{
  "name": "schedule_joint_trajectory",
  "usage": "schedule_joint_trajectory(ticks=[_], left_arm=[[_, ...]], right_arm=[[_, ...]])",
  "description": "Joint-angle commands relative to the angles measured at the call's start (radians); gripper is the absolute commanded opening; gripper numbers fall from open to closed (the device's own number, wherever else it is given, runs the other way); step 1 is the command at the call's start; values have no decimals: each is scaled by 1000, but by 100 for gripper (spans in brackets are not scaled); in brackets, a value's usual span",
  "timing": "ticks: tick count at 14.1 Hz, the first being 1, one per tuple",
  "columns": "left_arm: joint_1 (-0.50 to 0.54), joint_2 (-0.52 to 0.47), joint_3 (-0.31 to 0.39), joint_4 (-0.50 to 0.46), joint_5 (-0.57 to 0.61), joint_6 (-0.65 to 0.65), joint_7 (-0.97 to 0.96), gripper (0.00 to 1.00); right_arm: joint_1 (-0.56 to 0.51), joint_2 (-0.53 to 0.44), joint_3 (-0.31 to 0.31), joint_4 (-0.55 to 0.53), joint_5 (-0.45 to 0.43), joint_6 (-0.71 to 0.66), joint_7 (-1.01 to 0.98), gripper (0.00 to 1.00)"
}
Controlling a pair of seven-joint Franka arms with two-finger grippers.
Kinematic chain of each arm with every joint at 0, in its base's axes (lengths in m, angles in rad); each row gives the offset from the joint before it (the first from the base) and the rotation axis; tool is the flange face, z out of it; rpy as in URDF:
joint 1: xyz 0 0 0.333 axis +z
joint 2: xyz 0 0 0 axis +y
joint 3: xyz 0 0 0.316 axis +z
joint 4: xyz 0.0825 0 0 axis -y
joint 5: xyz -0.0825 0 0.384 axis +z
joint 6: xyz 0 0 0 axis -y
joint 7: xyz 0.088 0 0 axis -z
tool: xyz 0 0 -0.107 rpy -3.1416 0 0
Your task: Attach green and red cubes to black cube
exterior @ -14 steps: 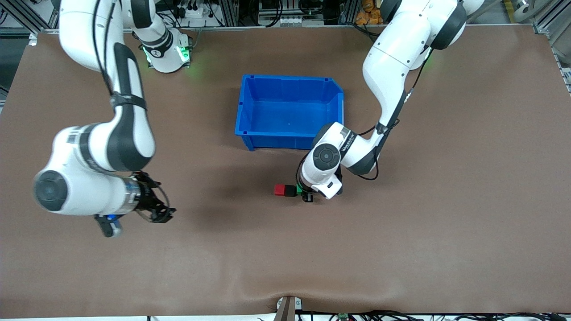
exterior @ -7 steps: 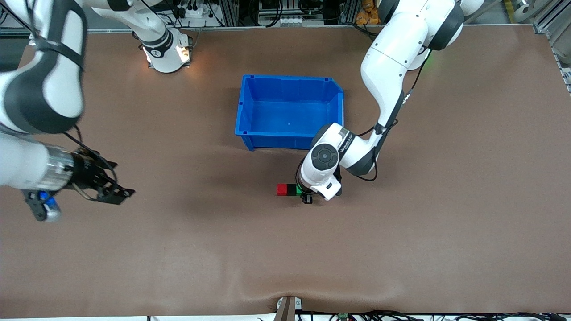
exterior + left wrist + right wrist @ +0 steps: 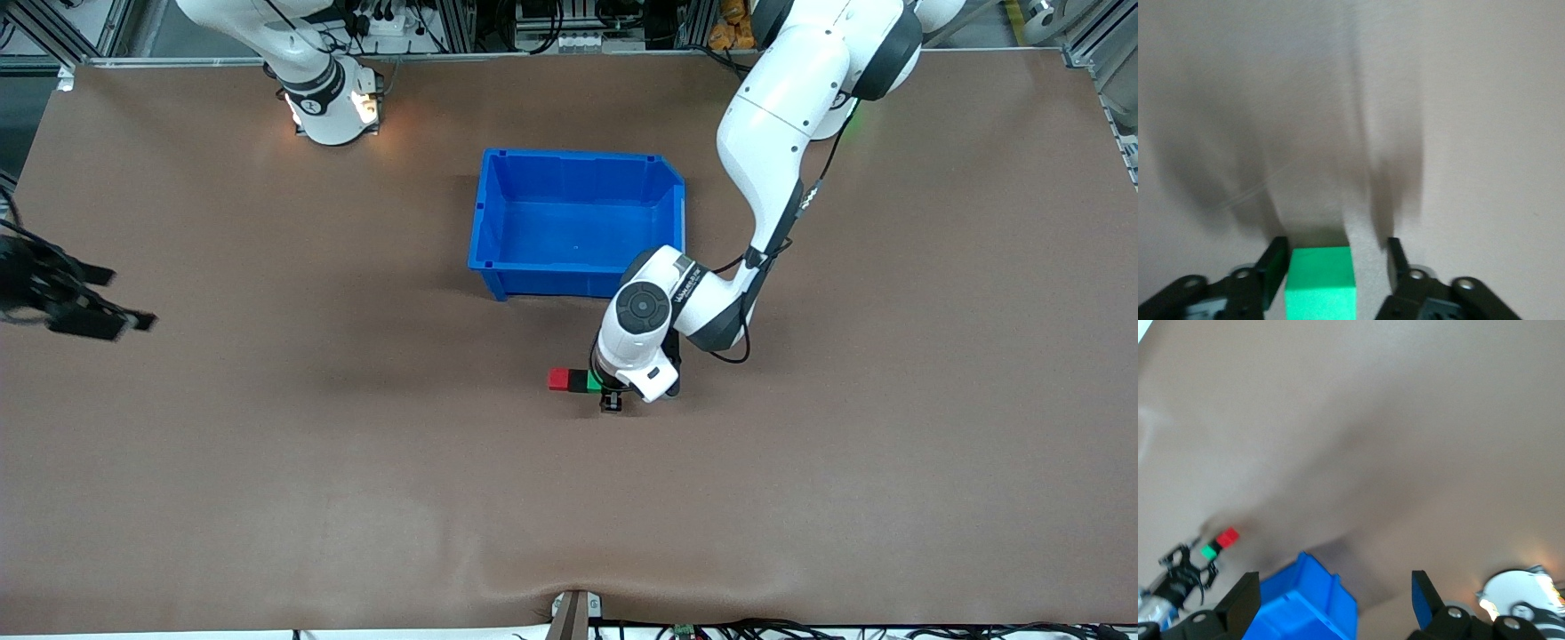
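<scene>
Brown table (image 3: pixel 356 498): red cube (image 3: pixel 558 380), black cube (image 3: pixel 577 380) and green cube (image 3: pixel 593 381) were joined near the bin (image 3: pixel 492 267). Left gripper (image 3: pixel 612 397) was set astride green, fingers (image 3: pixel 1273 262) apart; right gripper (image 3: pixel 84 311) was spread, moving up and away.

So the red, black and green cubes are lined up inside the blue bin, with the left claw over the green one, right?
Not inside the bin. The front view shows the red cube, black cube and green cube in a row on the table, nearer the front camera than the blue bin. The left claw is over the green one, as you said.
</scene>
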State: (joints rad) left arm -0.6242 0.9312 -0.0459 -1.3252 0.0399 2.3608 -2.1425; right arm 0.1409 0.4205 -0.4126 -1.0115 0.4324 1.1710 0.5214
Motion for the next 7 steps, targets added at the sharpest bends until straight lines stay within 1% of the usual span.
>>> schedule_joint_trajectory(ticks=[1,3,4,5,6,7], left_arm=[[-16,-43,20,21,83,-79,7,100],[0,-87,21,20,86,-124,30,100],[21,-121,21,18,86,-129,77,100],[43,-153,21,14,86,-153,126,100],[66,-187,20,11,86,-184,185,100],[95,-221,18,9,84,-219,255,100]], right_arm=[[-38,-113,99,4,-88,-59,-31,100],[-40,-175,153,-16,-208,-68,-37,100],[-40,-195,164,-45,-227,-54,-73,100],[-34,-224,173,-106,-253,-24,-105,100],[-35,-285,211,-186,-300,33,-112,100],[-44,-360,245,-307,-313,117,-142,100]])
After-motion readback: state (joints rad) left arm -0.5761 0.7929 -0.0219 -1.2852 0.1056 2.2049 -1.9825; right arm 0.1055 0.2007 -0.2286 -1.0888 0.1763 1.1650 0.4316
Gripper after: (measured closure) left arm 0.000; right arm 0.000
